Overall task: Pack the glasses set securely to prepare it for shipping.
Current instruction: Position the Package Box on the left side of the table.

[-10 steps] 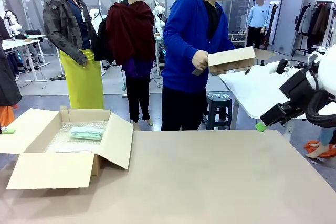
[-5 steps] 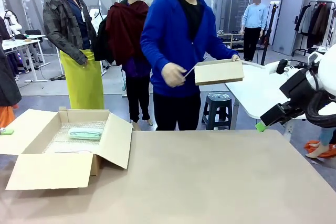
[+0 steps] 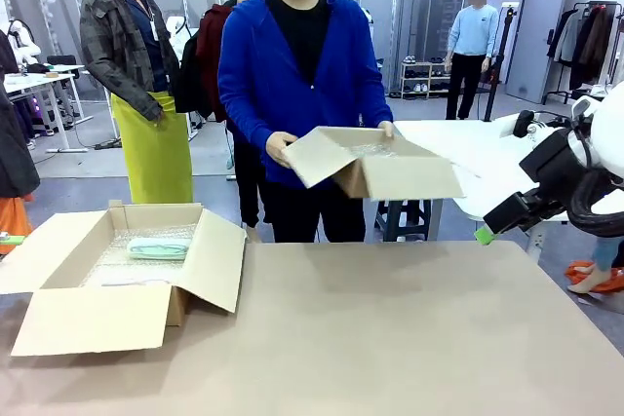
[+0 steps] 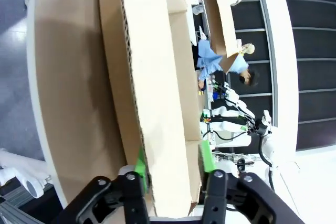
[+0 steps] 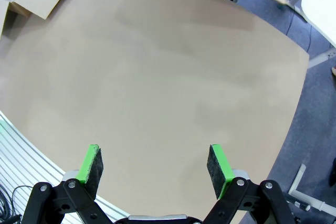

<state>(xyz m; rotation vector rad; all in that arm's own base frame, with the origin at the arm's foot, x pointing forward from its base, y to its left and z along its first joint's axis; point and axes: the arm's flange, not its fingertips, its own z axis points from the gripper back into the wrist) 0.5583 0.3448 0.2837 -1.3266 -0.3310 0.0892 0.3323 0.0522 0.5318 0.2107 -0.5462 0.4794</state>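
A mint-green glasses case [image 3: 159,247] of the glasses set lies on bubble wrap inside the open cardboard box [image 3: 117,314] at the table's left. My left gripper [image 4: 173,160] straddles the edge of that box's flap [image 4: 157,108]. Its green pads [image 4: 206,156] stand wider apart than the cardboard is thick. A sliver of green pad [image 3: 10,239] peeks in at the far left edge of the front view. My right gripper [image 5: 155,163] hangs open over bare table with nothing between its fingers, off the table's right side [image 3: 487,231].
A person in a blue hoodie stands at the far edge holding a second open cardboard box [image 3: 375,168] lined with bubble wrap, above the table's far middle. The tan table [image 3: 390,338] is bare from the middle to the right.
The person has stepped left toward the table and turned the held box from flat and closed to open side up. The green pad at the far left has barely moved.
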